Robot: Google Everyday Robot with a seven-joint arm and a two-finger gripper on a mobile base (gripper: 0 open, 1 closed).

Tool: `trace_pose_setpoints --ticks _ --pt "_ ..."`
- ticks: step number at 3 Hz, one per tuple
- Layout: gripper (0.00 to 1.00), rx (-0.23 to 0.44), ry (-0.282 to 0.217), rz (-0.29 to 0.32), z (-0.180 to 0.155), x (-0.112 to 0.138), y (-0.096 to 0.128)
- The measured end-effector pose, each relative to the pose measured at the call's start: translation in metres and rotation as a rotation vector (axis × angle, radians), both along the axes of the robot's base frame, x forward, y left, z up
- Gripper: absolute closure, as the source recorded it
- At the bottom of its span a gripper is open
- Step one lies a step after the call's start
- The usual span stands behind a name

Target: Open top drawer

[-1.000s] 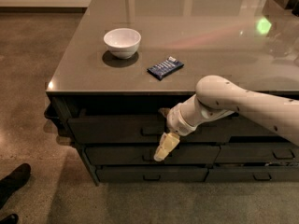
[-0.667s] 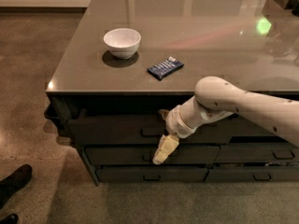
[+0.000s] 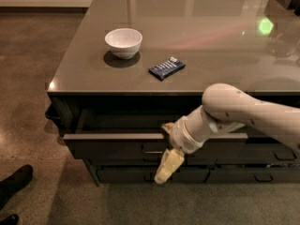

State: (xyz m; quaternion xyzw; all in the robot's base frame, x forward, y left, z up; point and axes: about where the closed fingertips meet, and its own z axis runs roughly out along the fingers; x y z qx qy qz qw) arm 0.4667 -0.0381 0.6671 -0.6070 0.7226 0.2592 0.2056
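Note:
The top drawer (image 3: 108, 146) is a wide dark front just under the grey counter top. It stands pulled out a little, with a dark gap (image 3: 122, 121) showing behind its top edge. Its small loop handle (image 3: 151, 150) sits at the centre. My gripper (image 3: 168, 164), pale yellow at the end of the white arm (image 3: 234, 111), is right at the handle and overlaps the drawer front. Its tip hangs down below the drawer's lower edge.
A white bowl (image 3: 123, 42) and a dark blue snack packet (image 3: 167, 68) lie on the counter (image 3: 211, 36). Two shallower dark drawers (image 3: 225, 175) sit below. A person's black shoes (image 3: 14, 184) stand on the floor at the lower left.
The top drawer front has come out toward the camera, opening a gap behind it. My gripper has moved the same way with it.

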Motion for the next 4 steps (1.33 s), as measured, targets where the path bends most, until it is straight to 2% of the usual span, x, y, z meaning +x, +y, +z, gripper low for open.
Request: trace_pose_setpoints --ticks 1,3,4 --pt "0.0 -0.004 0.05 -0.042 0.029 -0.064 -0.012" --pt "0.0 -0.002 0.061 -0.025 0.024 -0.061 -0.007" --pt "0.0 0.044 0.141 0.021 -0.001 -0.076 0.012"
